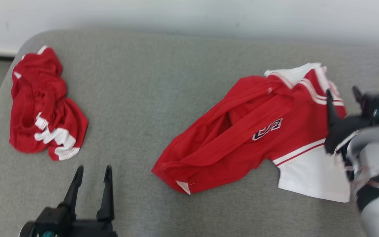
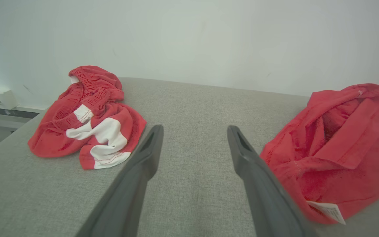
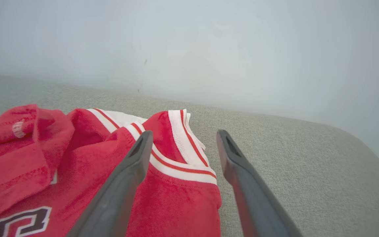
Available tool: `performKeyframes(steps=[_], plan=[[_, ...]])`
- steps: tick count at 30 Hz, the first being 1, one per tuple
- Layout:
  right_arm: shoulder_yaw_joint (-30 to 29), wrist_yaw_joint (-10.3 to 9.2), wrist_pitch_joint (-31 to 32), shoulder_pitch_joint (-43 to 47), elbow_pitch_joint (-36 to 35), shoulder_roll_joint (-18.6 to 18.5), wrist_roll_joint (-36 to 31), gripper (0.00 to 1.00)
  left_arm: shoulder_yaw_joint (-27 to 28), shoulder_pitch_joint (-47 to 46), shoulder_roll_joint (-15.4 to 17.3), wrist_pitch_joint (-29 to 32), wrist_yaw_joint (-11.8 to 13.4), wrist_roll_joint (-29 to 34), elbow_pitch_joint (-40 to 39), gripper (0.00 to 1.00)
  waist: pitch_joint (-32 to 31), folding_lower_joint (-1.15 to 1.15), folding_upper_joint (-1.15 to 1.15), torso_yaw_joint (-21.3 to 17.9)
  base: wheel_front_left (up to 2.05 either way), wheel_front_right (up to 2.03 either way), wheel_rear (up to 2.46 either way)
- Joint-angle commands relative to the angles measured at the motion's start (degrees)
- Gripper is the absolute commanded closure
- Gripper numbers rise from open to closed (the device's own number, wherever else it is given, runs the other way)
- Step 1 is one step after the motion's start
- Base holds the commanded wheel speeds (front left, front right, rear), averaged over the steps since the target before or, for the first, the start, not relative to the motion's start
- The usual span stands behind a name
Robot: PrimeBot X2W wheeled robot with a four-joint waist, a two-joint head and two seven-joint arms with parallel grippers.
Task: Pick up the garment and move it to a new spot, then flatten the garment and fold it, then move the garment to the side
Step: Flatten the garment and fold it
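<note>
Your right gripper [image 1: 341,93] sits at the right edge of the head view, its two dark fingers spread apart and clamped on nothing. In the right wrist view one finger crosses red cloth and the other crosses bare grey fabric, with striped white-and-red trim showing in the gap. Your left gripper [image 1: 94,171] is at the lower left of the head view, fingers likewise wide apart, with the grey cushioned surface [image 1: 160,82] between them. The garment [image 1: 242,138], a red jersey with white panels and a dark-edged emblem, lies rumpled right of centre, its right end beneath your right gripper. Look to the upper left and you see a second red-and-white garment [image 1: 41,108], bunched up and well apart from the jersey.
</note>
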Motion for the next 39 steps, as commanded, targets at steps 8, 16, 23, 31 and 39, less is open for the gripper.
performKeyframes(steps=[8,16,23,31,39], plan=[[3.6,-0.15,-5.9,15.5,-14.3,3.8,2.4,0.0,3.1,4.9,0.1,0.0,0.8,-0.4,3.8,0.0,-11.2,0.01,0.0,-8.1,0.0,0.0,0.0],[7.4,-0.15,-6.1,31.0,-33.2,4.2,4.7,0.0,4.7,7.3,0.1,0.0,1.3,-0.3,4.9,0.0,-15.0,0.01,0.0,-11.3,0.0,0.0,0.0],[4.5,-0.15,-6.0,39.5,-38.3,6.9,3.5,0.0,5.0,9.5,0.1,0.0,1.8,0.1,4.4,0.0,-16.9,0.01,0.0,-12.7,0.0,0.0,0.0],[2.3,-0.15,-6.0,44.4,-39.3,9.5,2.1,0.0,5.5,11.4,0.0,0.0,1.5,1.0,4.4,0.0,-17.7,0.01,0.0,-13.0,0.0,0.0,0.0],[2.8,-0.15,-6.0,44.2,-38.4,10.3,3.0,0.0,5.5,12.5,0.0,0.0,1.1,1.0,3.6,0.0,-17.2,0.01,0.0,-12.3,0.0,0.0,0.0]])
